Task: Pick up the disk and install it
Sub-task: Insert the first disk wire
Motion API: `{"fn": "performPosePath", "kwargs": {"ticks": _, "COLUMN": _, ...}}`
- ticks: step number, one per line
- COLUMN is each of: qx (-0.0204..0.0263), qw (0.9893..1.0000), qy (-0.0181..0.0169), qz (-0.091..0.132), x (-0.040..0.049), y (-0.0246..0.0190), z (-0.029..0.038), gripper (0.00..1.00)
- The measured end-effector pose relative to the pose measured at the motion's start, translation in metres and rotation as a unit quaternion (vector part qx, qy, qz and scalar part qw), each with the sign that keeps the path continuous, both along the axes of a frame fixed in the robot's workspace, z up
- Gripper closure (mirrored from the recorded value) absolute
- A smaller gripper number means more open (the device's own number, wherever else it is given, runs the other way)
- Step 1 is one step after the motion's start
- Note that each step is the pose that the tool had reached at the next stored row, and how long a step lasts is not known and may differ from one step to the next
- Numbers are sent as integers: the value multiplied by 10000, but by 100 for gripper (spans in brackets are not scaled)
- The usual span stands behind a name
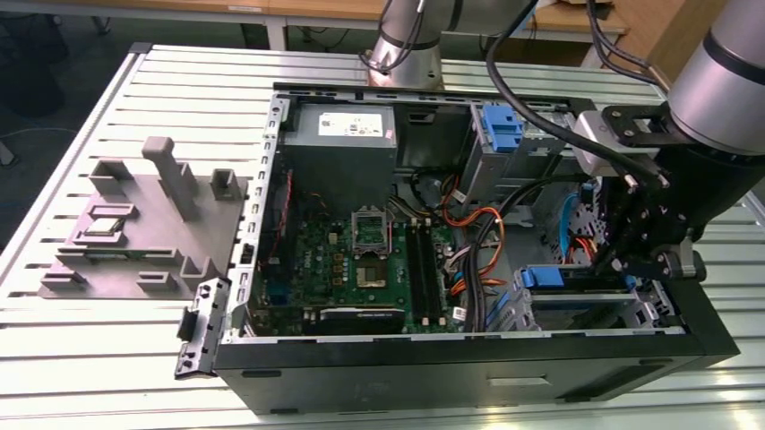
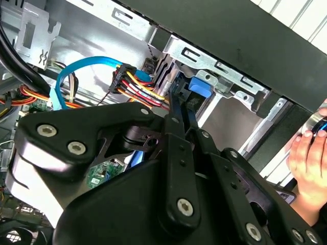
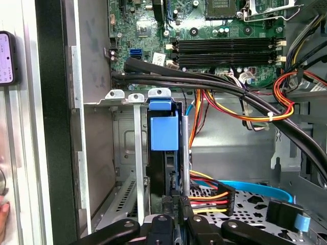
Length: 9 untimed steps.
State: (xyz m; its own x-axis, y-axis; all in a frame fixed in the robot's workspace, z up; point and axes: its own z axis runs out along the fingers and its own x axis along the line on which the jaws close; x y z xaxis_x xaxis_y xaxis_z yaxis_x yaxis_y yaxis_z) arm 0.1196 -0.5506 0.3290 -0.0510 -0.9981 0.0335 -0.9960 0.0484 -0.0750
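The claw (image 1: pixel 631 255) reaches down into the open computer case (image 1: pixel 478 358) at the exterior view's right, over the drive cage (image 1: pixel 574 300) in the near right corner. In both wrist views its two thin black fingers (image 2: pixel 179 109) are drawn close together on the edge of the disk (image 3: pixel 164 138), which stands on edge in a slot of the cage with its blue carrier bracket (image 1: pixel 553 278) uppermost. So the claw is pinching the disk, and the drive sits part way into its bay, with the bracket tab at about the level of the silver bay rails (image 3: pixel 134 96).

The disk looks stiff and fairly heavy for its size, a metal body with a bare circuit board on one face; it will not flex, but a knock or a skewed push could harm it. The smooth metal sides would be slippery, so the plastic bracket and the narrow edges seem the safer places to hold, well away from the board and connector.

Bundled black cables (image 3: pixel 204 81) and orange and red power leads (image 3: pixel 265 109) run just beside the cage. The motherboard (image 1: pixel 358 251) lies to the left, and a grey fixture (image 1: pixel 132 233) stands on the desk (image 1: pixel 120 358) further left. A person's hand (image 2: pixel 309 163) rests outside the case wall
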Motion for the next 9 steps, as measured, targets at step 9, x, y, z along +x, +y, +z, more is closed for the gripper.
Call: {"fn": "performPosePath", "kwargs": {"ticks": 9, "qx": 5, "qw": 10000, "qy": 5, "qz": -1, "x": -1, "y": -1, "z": 38, "gripper": 76}}
